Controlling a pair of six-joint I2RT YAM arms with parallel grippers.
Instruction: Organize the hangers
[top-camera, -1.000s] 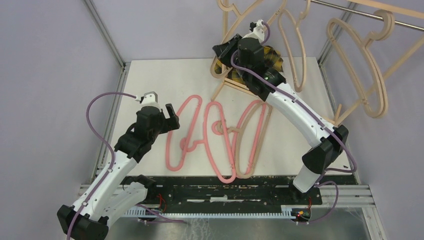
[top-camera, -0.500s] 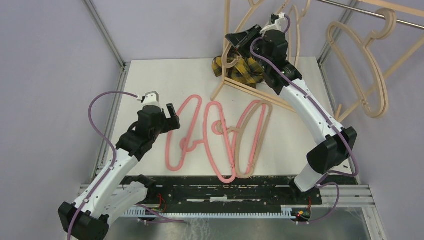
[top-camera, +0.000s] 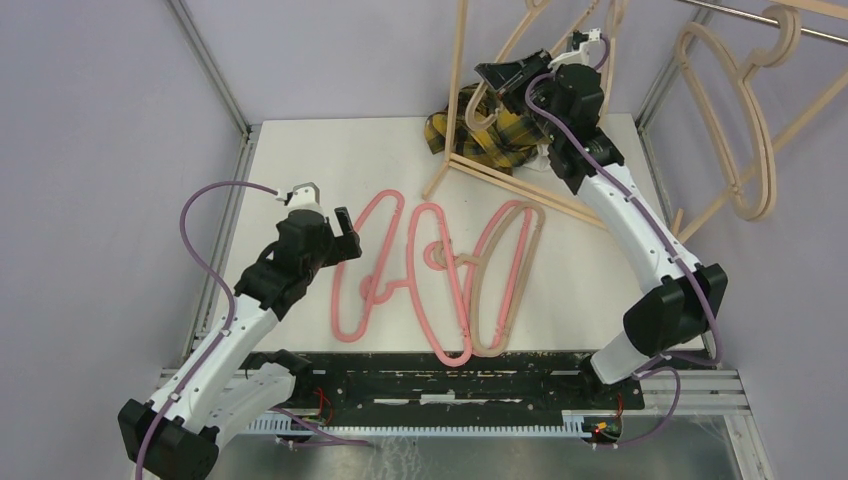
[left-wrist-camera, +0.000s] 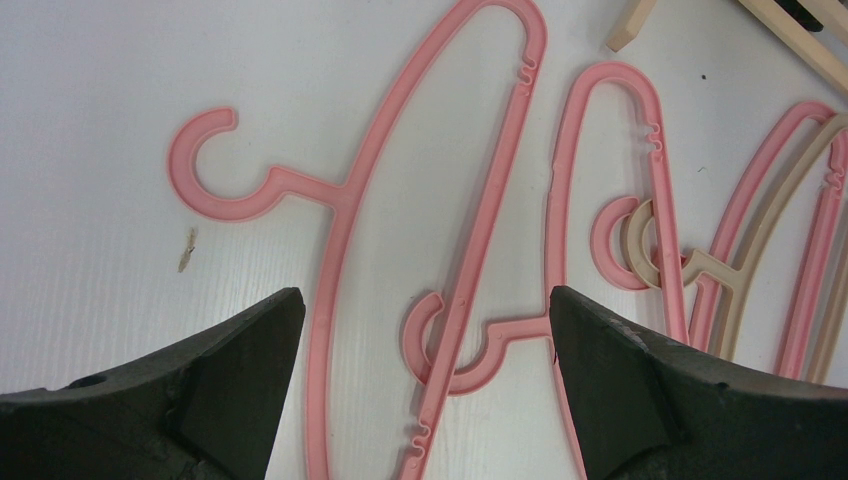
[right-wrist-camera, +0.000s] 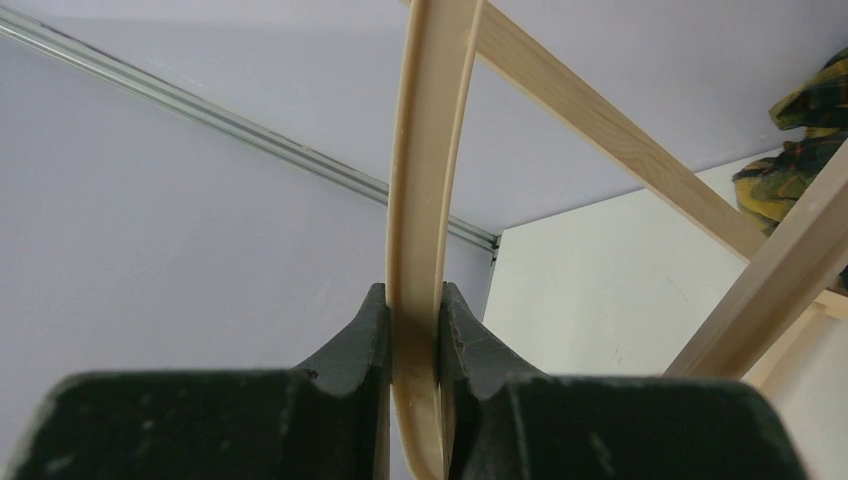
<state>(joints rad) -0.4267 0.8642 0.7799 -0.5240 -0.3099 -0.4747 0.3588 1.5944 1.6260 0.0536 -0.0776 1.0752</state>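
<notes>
Tan, wood-coloured looped hanger (right-wrist-camera: 420, 150) clamped edge-on between the jaws of the right gripper (right-wrist-camera: 413, 310). Held high, clear of the table (top-camera: 300, 150), beside the post of the light wooden rack frame (top-camera: 460, 60) and above the yellow-black plaid cloth (top-camera: 500, 135).

Step in hand, by the look of it: taking this one up to hang. Next: swing its hook across to the metal rail (top-camera: 720, 10), lower it over, and only then let go (hook cut off by the picture's top edge, so the aim is hard to judge).

Left gripper (left-wrist-camera: 425, 300) hovering over the hangers lying flat, jaws wide apart, holding nothing. Probably lined up for the leftmost pink one.

Count:
- **On the table:** three thin pink looped hangers (top-camera: 365, 262) (top-camera: 440, 290) (left-wrist-camera: 760, 170), side by side with hooks overlapping. Also one tan hanger on the table (left-wrist-camera: 785, 205), nested against the rightmost pink.
- **On the rail:** one tan hanger on the rail (top-camera: 768, 170), far right.
- **In the grip:** one.
- **Unsure:** possibly one more tan loop (top-camera: 603, 25) at the top edge behind the right arm, too cropped to be sure.
</notes>
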